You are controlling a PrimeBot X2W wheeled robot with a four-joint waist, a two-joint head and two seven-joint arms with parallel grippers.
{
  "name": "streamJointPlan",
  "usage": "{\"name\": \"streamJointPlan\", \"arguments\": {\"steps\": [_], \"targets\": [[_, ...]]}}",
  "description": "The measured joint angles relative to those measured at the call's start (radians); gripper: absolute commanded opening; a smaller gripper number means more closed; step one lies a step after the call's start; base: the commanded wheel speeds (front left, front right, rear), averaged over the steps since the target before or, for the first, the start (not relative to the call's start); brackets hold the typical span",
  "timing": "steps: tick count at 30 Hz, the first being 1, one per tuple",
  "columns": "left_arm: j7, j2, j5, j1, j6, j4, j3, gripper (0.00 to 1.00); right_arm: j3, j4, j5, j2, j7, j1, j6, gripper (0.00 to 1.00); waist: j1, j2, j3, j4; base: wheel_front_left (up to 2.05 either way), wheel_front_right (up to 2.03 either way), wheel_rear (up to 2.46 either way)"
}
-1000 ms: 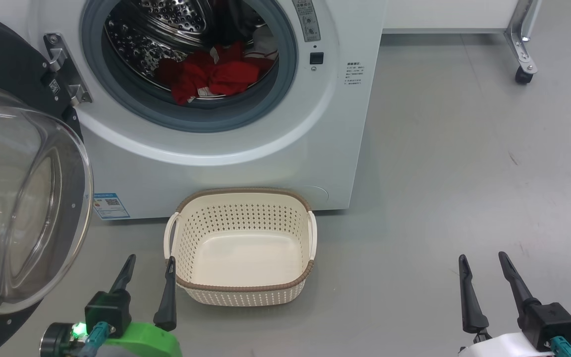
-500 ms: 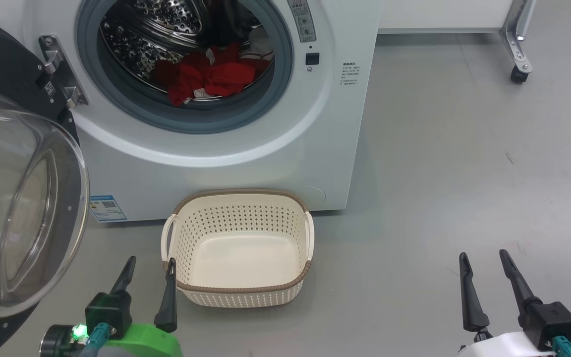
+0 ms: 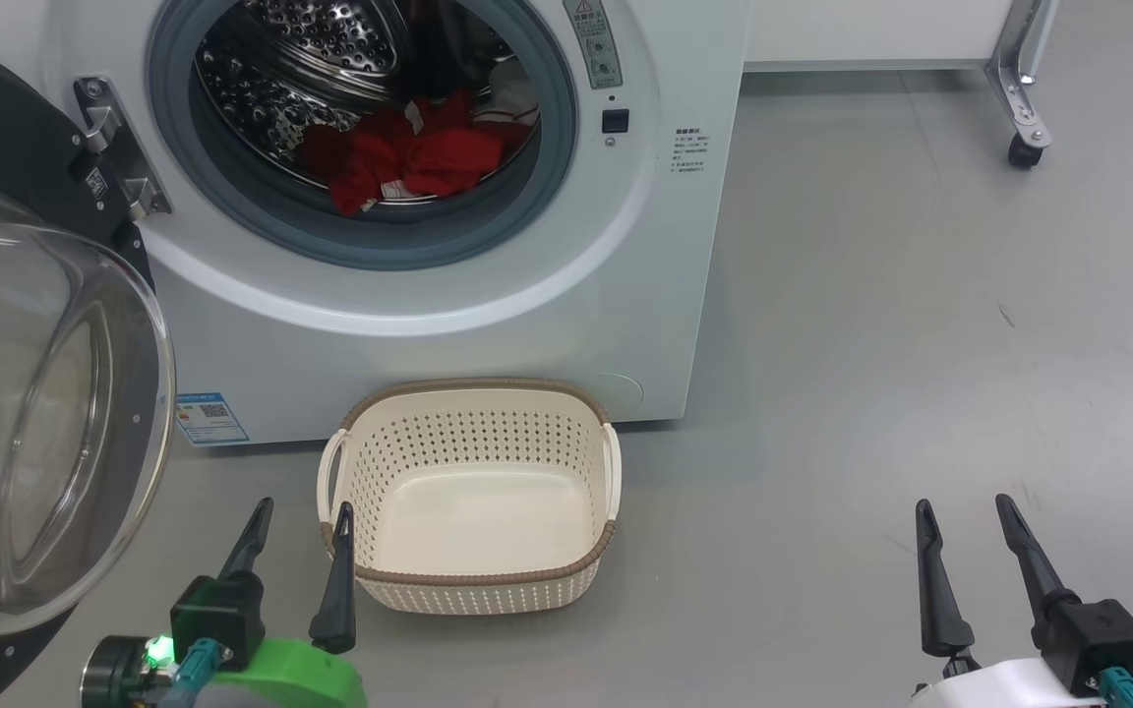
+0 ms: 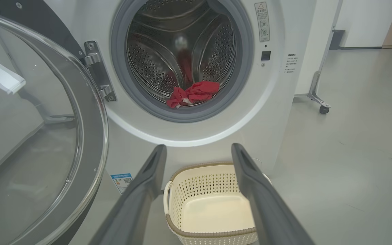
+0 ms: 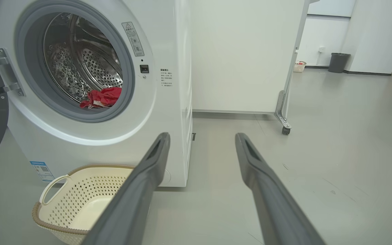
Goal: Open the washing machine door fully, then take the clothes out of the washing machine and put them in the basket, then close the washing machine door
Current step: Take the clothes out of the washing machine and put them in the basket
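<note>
The washing machine door [image 3: 35,413] stands swung wide to the left on its hinge, its glass bowl facing you, so I judge the opening step done and the unloading step now in hand. The clothes [image 3: 409,157] lie in a red heap at the bottom of the steel drum, just behind the grey seal of the washing machine [image 3: 488,285], none of them out yet. The basket [image 3: 488,575] sits on the floor [image 3: 871,344] right in front of the machine, below the drum mouth, and it is empty.

Your left fingers [image 3: 335,580] are spread apart and hold nothing; they hang low at the near left, just beside the basket's near left corner, between the basket and the open door. Your right fingers [image 3: 932,590] are also spread and empty, well off to the right over bare floor.

The next move calls for one arm to rise over the basket, go far into the drum mouth, clear the seal's lip, and come down on the heap with the fingers open. The left arm looks nearer, but the door crowds it on the left, so mind the glass. Close on a thick fold, since loose fabric probably slips from thin fingertips.
</note>
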Motion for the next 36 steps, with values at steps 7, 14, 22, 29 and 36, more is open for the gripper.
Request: {"name": "streamJointPlan", "arguments": {"steps": [7, 14, 22, 29, 36], "targets": [[0.000, 0.000, 0.000, 0.001, 0.001, -0.004, 0.000, 1.00, 0.000, -0.003, 0.000, 0.000, 0.000, 0.002, 0.000, 1.00, 0.0000, 0.0000, 0.003, -0.003, 0.43, -0.43, 0.00], [0.002, 0.000, 0.000, 0.004, 0.001, -0.006, 0.000, 1.00, -0.001, -0.004, 0.001, 0.000, 0.000, 0.012, 0.000, 1.00, 0.0000, 0.0000, 0.006, -0.005, 0.72, -0.72, 0.00], [0.004, 0.000, 0.000, 0.004, 0.005, -0.012, -0.003, 1.00, -0.002, -0.005, 0.002, 0.001, 0.000, 0.012, 0.000, 1.00, 0.0000, 0.0000, 0.008, -0.005, 1.00, -1.00, 0.00], [0.005, 0.000, 0.000, 0.004, 0.005, -0.012, -0.005, 1.00, -0.001, -0.005, 0.004, 0.001, 0.000, 0.012, 0.000, 1.00, 0.0000, 0.0000, 0.006, -0.003, 0.84, -0.84, 0.00], [0.005, 0.000, 0.000, 0.005, 0.005, -0.012, -0.008, 1.00, 0.000, -0.004, 0.005, 0.001, 0.000, 0.012, 0.001, 1.00, 0.0000, 0.0000, 0.003, -0.001, 0.55, -0.55, 0.00]]}}
